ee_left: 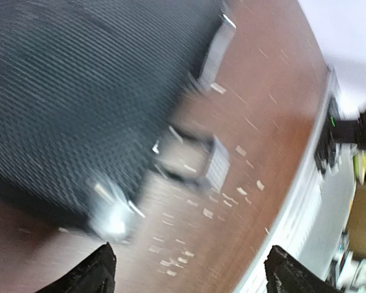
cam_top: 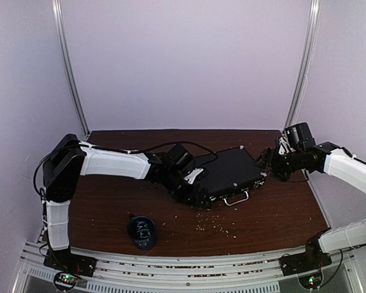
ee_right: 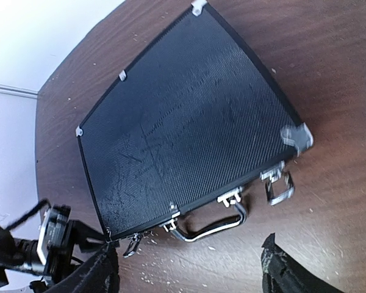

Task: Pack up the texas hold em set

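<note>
The black case (cam_top: 232,173) of the texas hold em set lies flat and closed on the brown table, its metal handle (cam_top: 236,198) facing the near edge. My left gripper (cam_top: 196,194) hovers at the case's near left corner, open and empty. The blurred left wrist view shows the textured lid (ee_left: 79,91), a silver corner (ee_left: 113,220) and a latch (ee_left: 195,160) ahead of the left gripper (ee_left: 192,276). My right gripper (cam_top: 266,162) stands open just off the case's right end. In its view the right gripper (ee_right: 189,274) faces the case (ee_right: 183,122), the handle (ee_right: 210,227) and two latches (ee_right: 280,186) sticking out. No chips or cards show.
A dark round cup (cam_top: 141,232) with white scribbles stands near the front edge, left of centre. White crumbs (cam_top: 216,224) are scattered on the table in front of the case. The table's metal front rail (cam_top: 189,268) runs between the arm bases.
</note>
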Available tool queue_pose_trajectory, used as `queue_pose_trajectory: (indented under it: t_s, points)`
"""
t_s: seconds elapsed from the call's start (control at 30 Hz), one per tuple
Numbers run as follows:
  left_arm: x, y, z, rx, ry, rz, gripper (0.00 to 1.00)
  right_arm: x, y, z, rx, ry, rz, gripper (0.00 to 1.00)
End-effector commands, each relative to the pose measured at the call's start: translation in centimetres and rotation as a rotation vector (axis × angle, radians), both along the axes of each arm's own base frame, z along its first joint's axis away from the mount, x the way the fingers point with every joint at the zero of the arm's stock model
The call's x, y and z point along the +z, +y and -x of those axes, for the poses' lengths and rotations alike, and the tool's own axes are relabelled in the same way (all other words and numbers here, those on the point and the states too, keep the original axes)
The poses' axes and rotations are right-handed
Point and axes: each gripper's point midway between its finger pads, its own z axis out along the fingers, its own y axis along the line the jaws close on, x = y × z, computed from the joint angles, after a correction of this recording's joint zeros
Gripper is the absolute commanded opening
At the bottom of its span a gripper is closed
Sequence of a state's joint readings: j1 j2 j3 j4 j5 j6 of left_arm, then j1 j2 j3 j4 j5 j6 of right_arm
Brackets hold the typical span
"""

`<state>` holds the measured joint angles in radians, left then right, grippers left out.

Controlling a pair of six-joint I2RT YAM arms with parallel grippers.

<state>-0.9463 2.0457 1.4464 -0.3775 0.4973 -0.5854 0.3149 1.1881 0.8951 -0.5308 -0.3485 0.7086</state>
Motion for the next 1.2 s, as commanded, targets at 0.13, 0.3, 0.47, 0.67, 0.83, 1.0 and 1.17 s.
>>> queue_pose_trajectory:
  t_s: [0.13,0.3,0.47,0.67,0.83,1.0,1.17]
  points:
    - [5.3,6.3,-4.1,0.007,-0.129,-0.027,0.88,-3.6,-2.8,3.1,-0.204,0.165,0.010,0.77]
    - [9.6,9.2,-14.6,0.179,-0.259,0.009,0.90,-3.2,-4.0,1.8,-0.316,0.137,0.009,0.73]
    - [9.6,8.6,-22.7,0.196,-0.326,0.021,0.89,-4.7,-4.3,0.6,-0.361,0.167,0.026,0.62]
    - [8.0,8.1,-26.0,0.219,-0.286,0.147,0.88,-5.5,-5.8,-1.1,-0.455,0.136,0.078,0.55]
    - [6.2,7.0,-25.0,0.152,-0.249,0.208,0.87,-5.3,-6.2,-2.2,-0.505,0.101,0.060,0.53]
    - [4.8,6.5,-25.0,0.130,-0.259,0.201,0.87,-6.2,-6.8,-2.6,-0.504,0.132,0.062,0.51]
    - [3.2,5.3,-24.9,0.124,-0.225,0.208,0.87,-7.9,-7.2,-2.7,-0.448,0.193,0.080,0.50]
